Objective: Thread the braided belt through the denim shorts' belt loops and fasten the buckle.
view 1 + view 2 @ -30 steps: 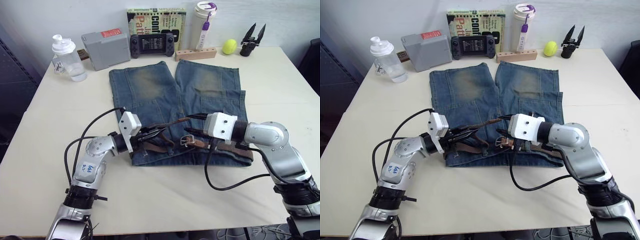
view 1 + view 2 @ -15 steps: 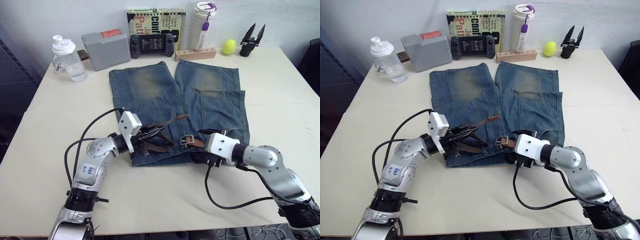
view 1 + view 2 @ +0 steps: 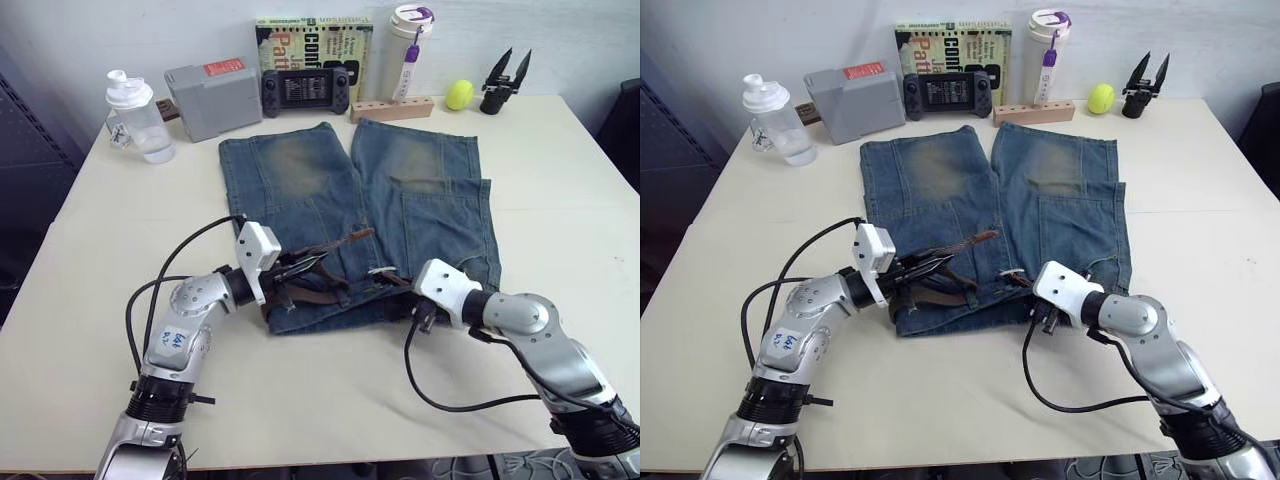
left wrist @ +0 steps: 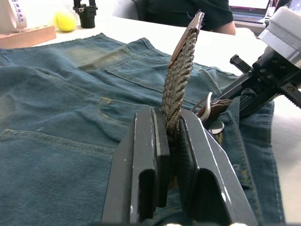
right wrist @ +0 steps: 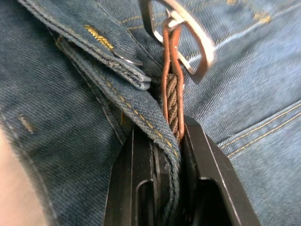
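The braided belt [image 4: 178, 80] is limp and woven, so grip it near its stiffer ends. The left gripper [image 4: 168, 141] pinches the tip end, which rises beyond its fingers. The right gripper [image 5: 168, 155] clamps belt and denim shorts [image 3: 400, 190] waistband together, with the buckle [image 5: 181, 35] just ahead.

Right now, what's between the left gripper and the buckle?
In the left eye view, the braided belt's tip end sticks out from the left gripper toward the buckle, over bare denim shorts. Nothing else lies there.
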You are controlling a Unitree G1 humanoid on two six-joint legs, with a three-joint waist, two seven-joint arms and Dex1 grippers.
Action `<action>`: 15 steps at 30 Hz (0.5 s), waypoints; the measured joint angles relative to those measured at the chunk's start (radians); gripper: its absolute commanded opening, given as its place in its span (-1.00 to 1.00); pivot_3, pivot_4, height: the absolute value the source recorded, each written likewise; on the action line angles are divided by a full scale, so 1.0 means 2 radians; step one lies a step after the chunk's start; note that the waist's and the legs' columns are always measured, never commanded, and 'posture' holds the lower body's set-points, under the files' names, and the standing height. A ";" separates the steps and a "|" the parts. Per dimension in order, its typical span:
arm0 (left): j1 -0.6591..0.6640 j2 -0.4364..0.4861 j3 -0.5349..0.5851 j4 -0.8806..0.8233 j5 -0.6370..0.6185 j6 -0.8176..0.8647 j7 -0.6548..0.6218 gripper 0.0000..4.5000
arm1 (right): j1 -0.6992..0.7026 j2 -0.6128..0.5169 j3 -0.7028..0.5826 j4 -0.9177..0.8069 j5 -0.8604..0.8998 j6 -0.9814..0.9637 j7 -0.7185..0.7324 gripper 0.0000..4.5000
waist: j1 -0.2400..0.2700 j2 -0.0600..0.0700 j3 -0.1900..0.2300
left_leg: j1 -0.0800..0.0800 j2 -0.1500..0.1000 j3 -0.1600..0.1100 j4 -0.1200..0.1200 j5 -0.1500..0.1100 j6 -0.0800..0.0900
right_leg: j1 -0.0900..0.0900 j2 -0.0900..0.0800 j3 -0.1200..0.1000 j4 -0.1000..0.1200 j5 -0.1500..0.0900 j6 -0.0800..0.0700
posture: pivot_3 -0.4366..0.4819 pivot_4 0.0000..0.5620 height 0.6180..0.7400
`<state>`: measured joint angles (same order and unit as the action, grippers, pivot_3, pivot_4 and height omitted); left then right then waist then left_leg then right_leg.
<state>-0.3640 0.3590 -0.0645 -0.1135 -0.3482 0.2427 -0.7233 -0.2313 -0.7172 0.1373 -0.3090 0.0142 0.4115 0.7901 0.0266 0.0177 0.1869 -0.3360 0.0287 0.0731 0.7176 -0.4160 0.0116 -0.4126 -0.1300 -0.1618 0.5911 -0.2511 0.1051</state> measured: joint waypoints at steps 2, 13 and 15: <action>0.001 0.000 0.000 0.000 0.000 0.000 0.000 -0.99 | -0.004 0.001 -0.003 -0.002 0.009 0.016 0.001 -0.98 | 0.000 0.000 0.000 | 0.000 0.000 0.000 0.000 0.000 0.000 | 0.000 0.000 0.000 0.000 0.000 0.000 | -0.05 -0.47 0.70; 0.020 0.028 -0.045 -0.044 0.002 0.112 0.000 -0.99 | -0.048 0.067 -0.014 -0.028 0.046 0.200 -0.061 -0.98 | -0.002 0.000 0.000 | 0.000 0.000 0.000 0.000 0.000 0.000 | 0.000 0.000 0.000 0.000 0.000 0.000 | -0.05 -0.47 0.70; 0.027 0.030 -0.051 -0.053 0.004 0.129 0.005 -0.99 | -0.052 0.075 -0.014 -0.036 0.047 0.221 -0.075 -0.98 | -0.002 0.000 0.000 | 0.000 0.000 0.000 0.000 0.000 0.000 | 0.000 0.000 0.000 0.000 0.000 0.000 | -0.05 -0.47 0.70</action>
<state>-0.3091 0.4189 -0.1665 -0.2199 -0.3408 0.5008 -0.7139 -0.3344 -0.5680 0.1092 -0.3813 0.1078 0.8542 0.6408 0.0226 0.0179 0.1869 -0.3361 0.0292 0.0733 0.7173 -0.4160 0.0116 -0.4132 -0.1296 -0.1611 0.5915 -0.2511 0.1051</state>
